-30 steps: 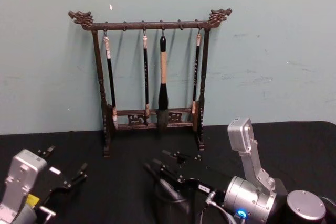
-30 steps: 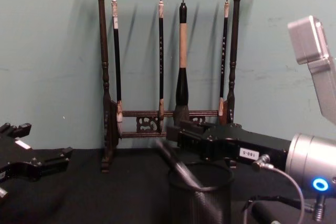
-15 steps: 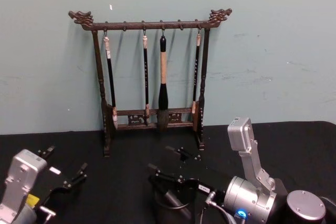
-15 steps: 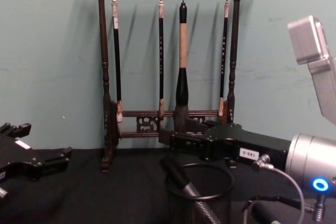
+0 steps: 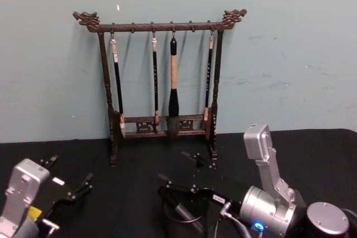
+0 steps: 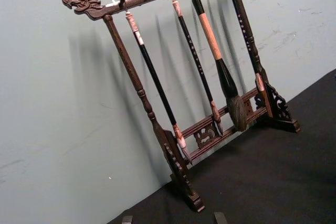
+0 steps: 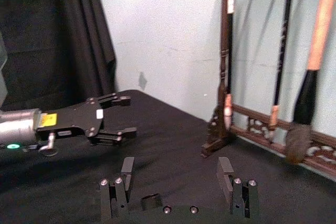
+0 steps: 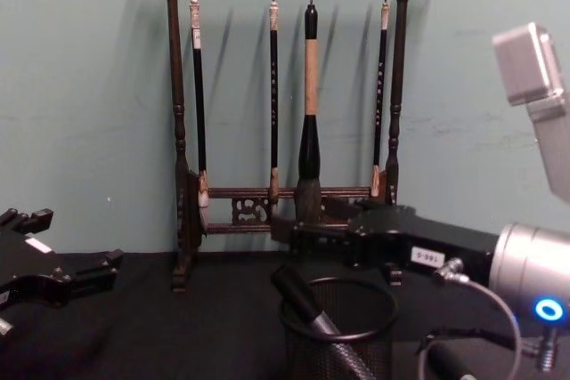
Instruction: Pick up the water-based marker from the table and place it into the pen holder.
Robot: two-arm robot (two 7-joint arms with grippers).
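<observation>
The water-based marker (image 8: 307, 311), dark and slim, leans tilted inside the pen holder (image 8: 339, 344), a short black mesh cup on the table (image 8: 178, 335). Its upper end rests against the holder's left rim. From the head view the marker (image 5: 182, 213) lies within the pen holder (image 5: 196, 219). My right gripper (image 8: 283, 230) hovers just above the holder's rim, open and holding nothing. The right wrist view shows its fingers (image 7: 127, 169) spread wide over the black cloth. My left gripper (image 5: 70, 178) rests open at the table's left side, far from the holder.
A tall dark wooden brush rack (image 5: 162, 82) with several hanging brushes stands at the back against the pale green wall, right behind the holder. Black cloth lies bare between the two grippers (image 5: 122, 193).
The marker has slid down from the right gripper's fingers deeper into the holder. The right gripper has risen slightly and stands apart from it. The left arm has not moved.
</observation>
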